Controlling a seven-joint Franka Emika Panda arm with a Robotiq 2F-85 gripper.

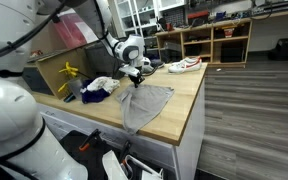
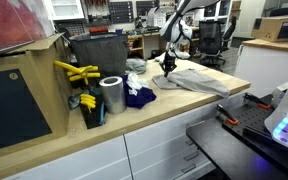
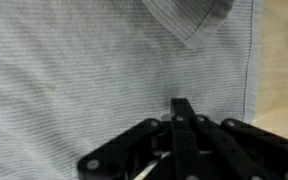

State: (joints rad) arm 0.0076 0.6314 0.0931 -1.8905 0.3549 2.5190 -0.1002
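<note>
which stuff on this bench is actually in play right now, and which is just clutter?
In play:
gripper, jaws closed, right at the fabric
grey shirt, spread over the counter edge

Lying about:
white shoe
dark blue cloth
white cloth
metal can
yellow items
dark bin

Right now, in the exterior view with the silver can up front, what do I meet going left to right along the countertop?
yellow tools → silver can → dark blue cloth → grey shirt. The end effector overlaps the shirt, so it is left out.
</note>
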